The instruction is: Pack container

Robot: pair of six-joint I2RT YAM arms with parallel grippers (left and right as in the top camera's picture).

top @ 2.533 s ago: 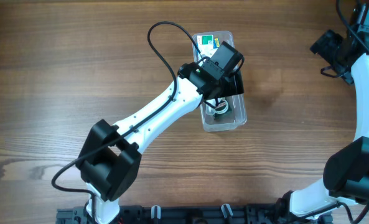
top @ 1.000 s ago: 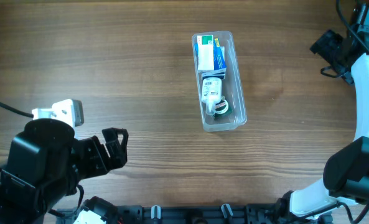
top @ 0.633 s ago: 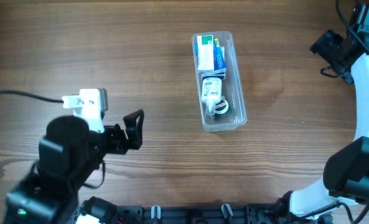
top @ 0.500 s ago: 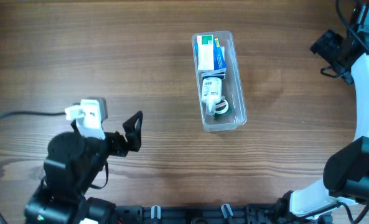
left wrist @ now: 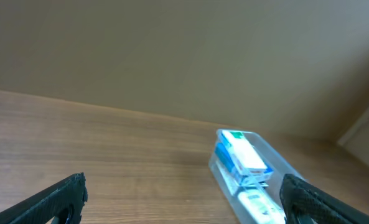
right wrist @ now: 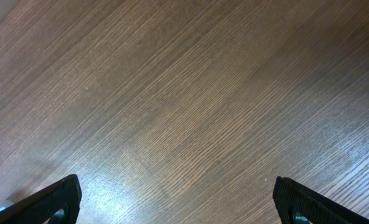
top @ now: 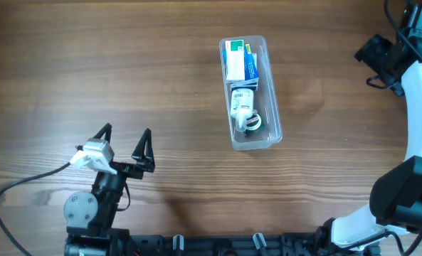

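Nearest the base, at the left of the wooden table (top: 125,57), we find the left gripper (top: 126,132) pointing away across the wood, its two black fingers (top: 146,140) released and spread wide, holding nothing. Through its wrist camera we see the same dark fingertips at the lower corners, with bare table and part of the clear tub in view between them. Further out, near the middle of the table and well apart from both grippers, lies the container (top: 265,92), a long clear plastic tub with its length running away from the base. At its near end we make out a small dark ring-like item (top: 252,122) that we cannot identify; just beyond it lies a white bottle (top: 242,99), then a blue-and-white box (top: 243,66), and beside that, at the far end, a green-and-white box (top: 233,48). Farthest out, at the table's right edge, the right gripper (right wrist: 178,198) hangs over empty wood, its fingers likewise wide apart and gripping nothing
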